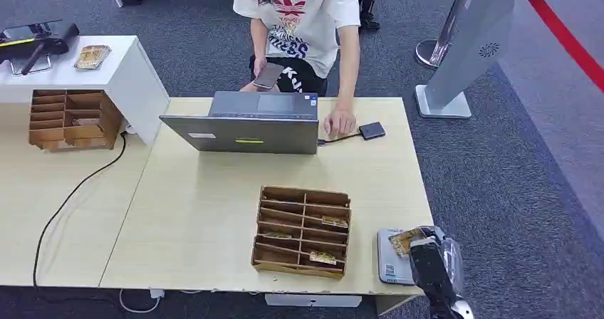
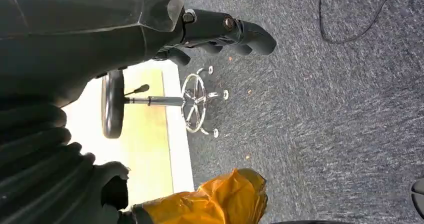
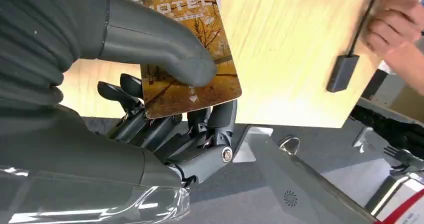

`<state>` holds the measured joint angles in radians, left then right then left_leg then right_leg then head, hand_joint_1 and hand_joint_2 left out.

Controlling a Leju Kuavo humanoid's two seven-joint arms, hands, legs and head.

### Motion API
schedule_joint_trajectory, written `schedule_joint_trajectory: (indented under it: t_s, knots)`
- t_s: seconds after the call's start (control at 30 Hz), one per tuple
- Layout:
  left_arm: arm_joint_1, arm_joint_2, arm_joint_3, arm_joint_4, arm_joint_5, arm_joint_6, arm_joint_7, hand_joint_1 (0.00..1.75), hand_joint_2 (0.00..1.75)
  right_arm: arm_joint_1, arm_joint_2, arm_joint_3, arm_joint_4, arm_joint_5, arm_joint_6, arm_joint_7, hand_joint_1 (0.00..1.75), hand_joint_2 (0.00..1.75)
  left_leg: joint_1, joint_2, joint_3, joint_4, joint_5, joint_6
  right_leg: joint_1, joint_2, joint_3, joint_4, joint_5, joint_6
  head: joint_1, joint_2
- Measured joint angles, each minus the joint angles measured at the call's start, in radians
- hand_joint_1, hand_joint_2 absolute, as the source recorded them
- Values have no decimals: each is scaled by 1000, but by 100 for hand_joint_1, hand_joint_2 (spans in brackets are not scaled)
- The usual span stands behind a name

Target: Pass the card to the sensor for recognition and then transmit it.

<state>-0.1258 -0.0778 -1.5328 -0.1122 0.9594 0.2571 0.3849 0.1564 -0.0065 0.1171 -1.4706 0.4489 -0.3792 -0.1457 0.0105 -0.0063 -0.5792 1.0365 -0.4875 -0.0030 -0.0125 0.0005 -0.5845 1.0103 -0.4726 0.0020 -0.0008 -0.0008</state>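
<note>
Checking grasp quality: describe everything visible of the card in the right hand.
The card is a thin, glossy rectangle with rounded corners, printed with an autumn-tree scene in yellow-orange and pale lettering at one end. The right hand holds it, thumb pressed on its face, fingers behind. In the head view it hangs over the grey sensor pad at the table's corner.

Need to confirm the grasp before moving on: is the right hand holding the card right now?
Yes, in the right wrist view the right hand pinches the yellow card between its thumb and fingers.

Glossy card (image 3: 187, 59), matt wood-grain table (image 1: 206, 212), cardboard organiser (image 1: 303, 231).
</note>
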Motion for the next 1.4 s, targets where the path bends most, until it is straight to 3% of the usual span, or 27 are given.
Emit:
schedule_joint_trajectory:
  t_s: [0.47, 0.83, 1.1, 1.4]
  knots:
    - [0, 0, -4, 0, -3, -3, 2, 0, 175, -16, 7, 0, 60, 139, -48, 32, 175, 175, 0, 0, 0, 0, 0, 0, 0, 0, 0, 0, 0, 0, 0, 0]
    - [0, -2, -5, 0, -8, -3, 2, 0, 175, -26, 13, -1, 81, 150, -52, 37, 175, 175, 0, 0, 0, 0, 0, 0, 0, 0, 0, 0, 0, 0, 0, 0]
    - [0, -2, -5, 0, -21, -5, 4, 0, 175, -40, 17, 0, 125, 290, -105, 77, 175, 175, 0, 0, 0, 0, 0, 0, 0, 0, 0, 0, 0, 0, 0, 0]
    - [-1, -3, -5, 0, -28, -6, 5, 0, 175, -69, 29, 1, 192, 341, -127, 97, 175, 175, 0, 0, 0, 0, 0, 0, 0, 0, 1, 0, 0, 0, 0, 0]
